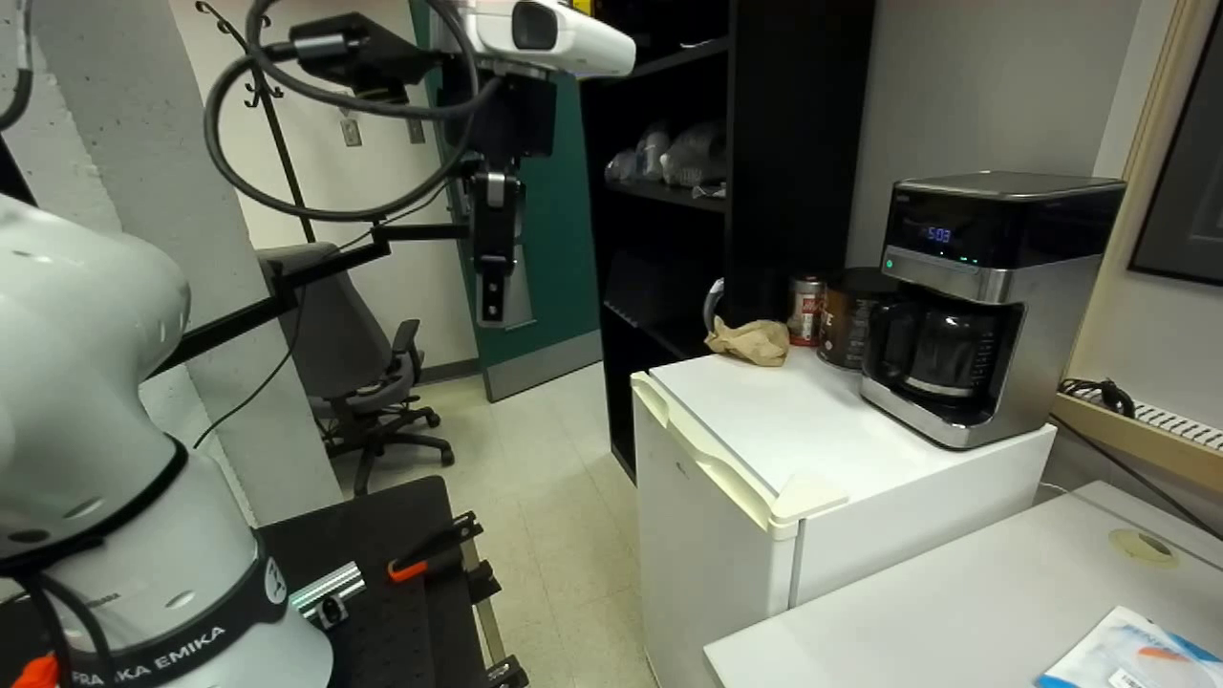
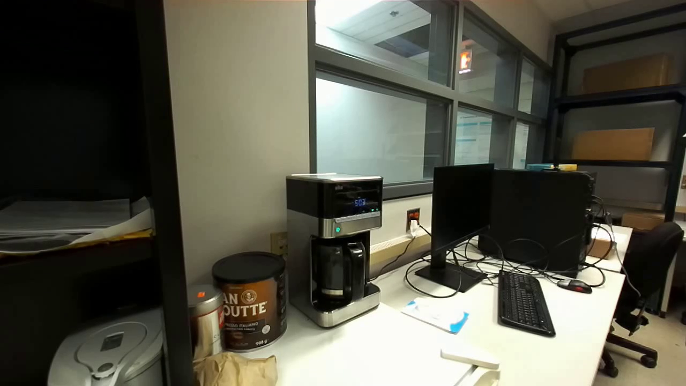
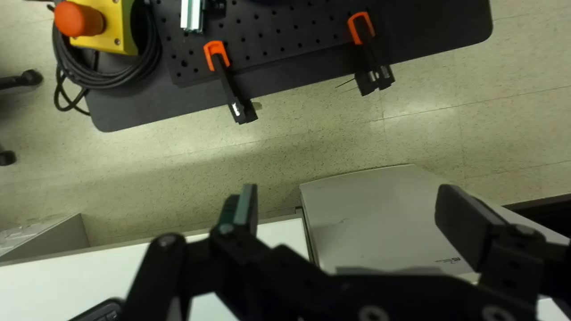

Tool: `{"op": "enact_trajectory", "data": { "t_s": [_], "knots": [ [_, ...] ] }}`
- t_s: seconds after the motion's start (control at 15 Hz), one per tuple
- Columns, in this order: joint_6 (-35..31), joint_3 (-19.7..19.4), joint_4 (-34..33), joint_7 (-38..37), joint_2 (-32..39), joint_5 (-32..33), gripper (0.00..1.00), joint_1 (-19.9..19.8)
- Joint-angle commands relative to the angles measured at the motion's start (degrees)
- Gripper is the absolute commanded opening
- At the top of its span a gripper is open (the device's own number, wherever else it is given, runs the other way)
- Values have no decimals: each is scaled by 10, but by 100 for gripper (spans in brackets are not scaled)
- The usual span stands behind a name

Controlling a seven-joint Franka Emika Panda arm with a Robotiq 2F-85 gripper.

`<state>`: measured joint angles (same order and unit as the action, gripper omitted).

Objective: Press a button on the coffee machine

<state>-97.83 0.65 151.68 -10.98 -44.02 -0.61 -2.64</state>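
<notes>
One coffee machine [image 1: 998, 282] stands upright on the white fridge [image 1: 764, 411], its long axis vertical and its front, with one carafe [image 2: 332, 268], turned roughly the same way as the fridge's door [image 1: 707, 545]. One tin [image 1: 805, 311], one tub [image 2: 252, 300] and one paper bag [image 1: 750, 341] share the fridge top. You have the fingers [image 3: 459, 223] spread wide, apart from the coffee machine and, as far as the blurred wrist view shows, gripping nothing. Beside the fridge, the counter [image 1: 917, 612] carries one monitor [image 2: 462, 206] and one keyboard [image 2: 525, 303].
</notes>
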Motion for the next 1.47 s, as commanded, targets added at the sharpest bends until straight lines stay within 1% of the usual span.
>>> {"op": "enact_trajectory", "data": {
  "t_s": [0.0, 0.33, 0.47, 0.8, 0.87, 1.07, 1.13, 1.4],
  "knots": [
    [-51, 31, -16, 7, 46, 52, 100, -3],
    [-165, 60, -43, 8, 133, 147, 100, -2],
    [-215, 65, -63, 13, 174, 188, 74, -3],
    [-322, 67, -137, 31, 289, 305, 37, -7],
    [-339, 66, -156, 34, 311, 329, 28, -8],
    [-388, 59, -210, 32, 375, 401, 6, -6],
    [-402, 55, -229, 32, 395, 423, 0, -3],
    [-460, 34, -310, 20, 475, 496, 0, 5]
  ]
}}
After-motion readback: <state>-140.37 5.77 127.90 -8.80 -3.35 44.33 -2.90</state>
